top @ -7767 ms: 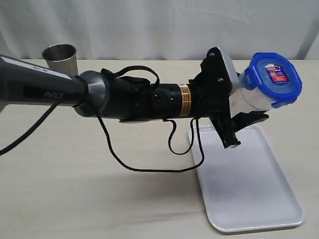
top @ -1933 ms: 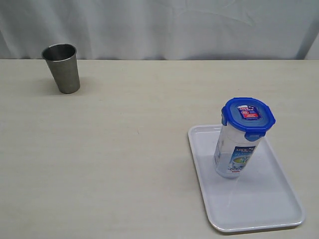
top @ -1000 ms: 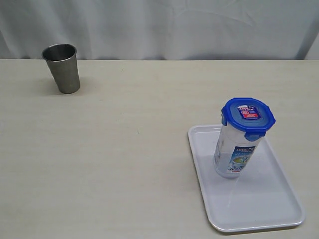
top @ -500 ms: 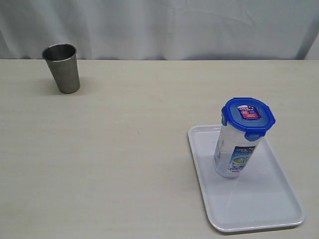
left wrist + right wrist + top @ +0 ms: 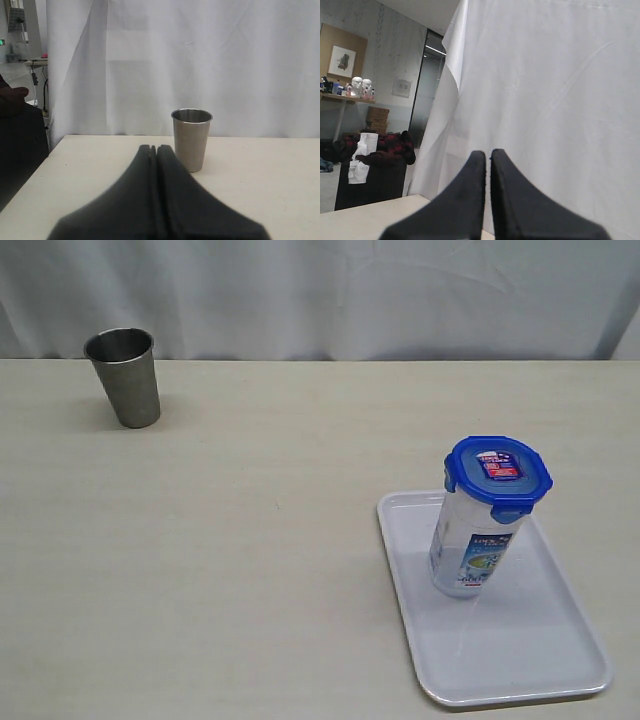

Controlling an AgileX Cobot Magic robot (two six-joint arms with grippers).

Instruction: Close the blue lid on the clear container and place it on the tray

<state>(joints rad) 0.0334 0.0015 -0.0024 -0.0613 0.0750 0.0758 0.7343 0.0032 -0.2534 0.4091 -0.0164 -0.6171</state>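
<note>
The clear container [image 5: 470, 545] stands upright on the white tray [image 5: 520, 660], in the tray's far half. The blue lid [image 5: 498, 475] sits on top of it, its flaps folded down. No arm shows in the exterior view. My left gripper [image 5: 156, 148] is shut and holds nothing; it points over the table toward a steel cup. My right gripper [image 5: 487, 154] is shut too, empty, and faces the white curtain. Neither wrist view shows the container, the lid or the tray.
A grey steel cup [image 5: 124, 376] stands at the far left of the table; it also shows as the steel cup [image 5: 191, 139] just beyond my left fingertips. A white curtain [image 5: 330, 295] hangs behind the table.
Several seconds ago an arm held the lidded container above the tray. Since then the container stands on the tray and the arm is gone. Over the last second nothing has moved.
</note>
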